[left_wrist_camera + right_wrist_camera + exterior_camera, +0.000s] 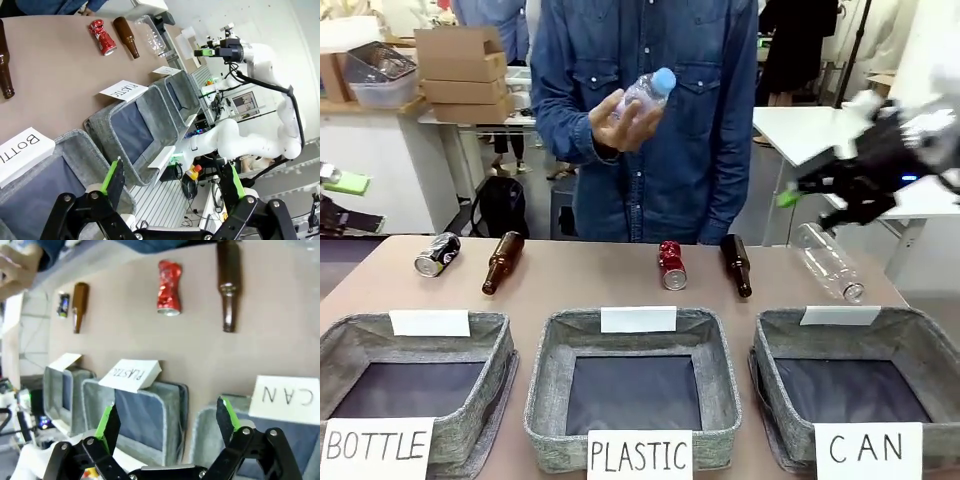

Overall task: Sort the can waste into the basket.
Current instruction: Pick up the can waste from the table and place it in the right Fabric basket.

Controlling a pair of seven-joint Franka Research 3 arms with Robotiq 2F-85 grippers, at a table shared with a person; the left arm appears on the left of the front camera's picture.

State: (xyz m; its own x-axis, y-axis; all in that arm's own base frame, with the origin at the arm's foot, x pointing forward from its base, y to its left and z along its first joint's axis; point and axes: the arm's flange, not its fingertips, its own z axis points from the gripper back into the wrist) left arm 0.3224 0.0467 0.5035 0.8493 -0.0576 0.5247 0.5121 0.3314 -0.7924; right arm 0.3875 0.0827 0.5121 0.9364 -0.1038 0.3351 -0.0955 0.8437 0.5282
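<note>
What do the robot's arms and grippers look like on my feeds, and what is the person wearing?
The left gripper and right gripper are black linkages with green pads. The right arm is white and rounded, with a black cable running along it. The person wears a long-sleeved blue denim shirt with chest pockets.

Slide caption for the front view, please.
Red can and dark can lie on the table; CAN basket waits; right gripper hovers open.

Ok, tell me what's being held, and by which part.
Nothing in left gripper or right gripper, both open. The person's hand holds a bottle by its body.
</note>
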